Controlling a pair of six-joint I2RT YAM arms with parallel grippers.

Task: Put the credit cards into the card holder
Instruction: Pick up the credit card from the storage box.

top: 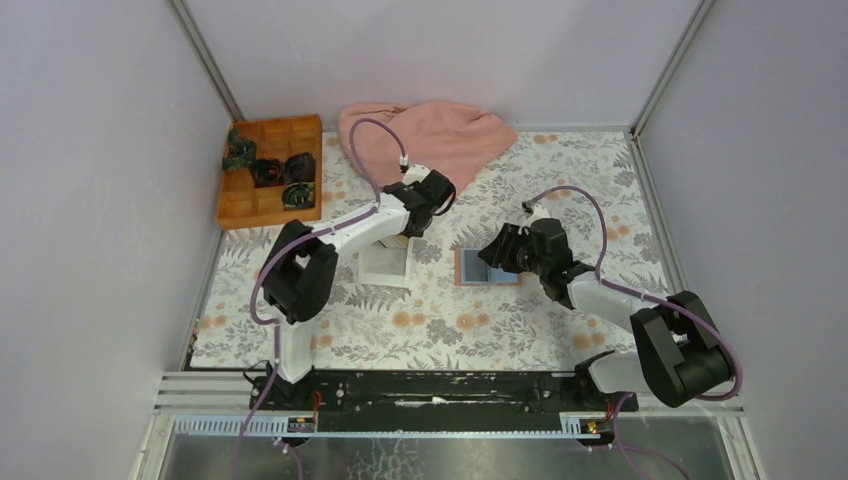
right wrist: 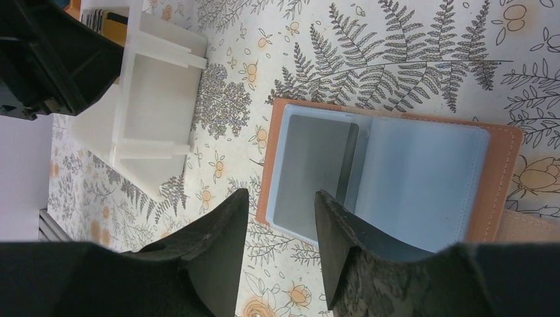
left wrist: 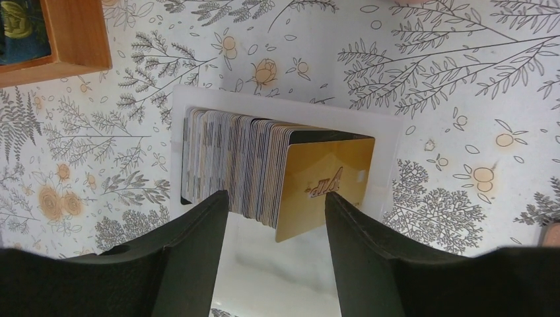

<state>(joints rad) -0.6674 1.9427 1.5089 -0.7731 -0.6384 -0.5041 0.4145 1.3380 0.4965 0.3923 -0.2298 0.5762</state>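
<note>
The card holder (top: 478,272) lies open on the floral table, tan-brown outside with pale blue clear pockets. In the right wrist view the card holder (right wrist: 429,178) has a grey card (right wrist: 310,165) in its left pocket. My right gripper (right wrist: 280,195) is open just above the holder's left edge and also shows from above (top: 492,250). Several credit cards (left wrist: 231,165) stand on edge in a white tray (left wrist: 386,142), with a gold card (left wrist: 323,185) at the front. My left gripper (left wrist: 276,197) is open and empty close above the cards; it also appears in the top view (top: 412,222).
An orange wooden compartment box (top: 270,170) holding dark items stands at the back left; its corner shows in the left wrist view (left wrist: 72,33). A pink cloth (top: 425,135) lies at the back. The white tray (top: 385,265) sits left of the holder. Walls enclose the table.
</note>
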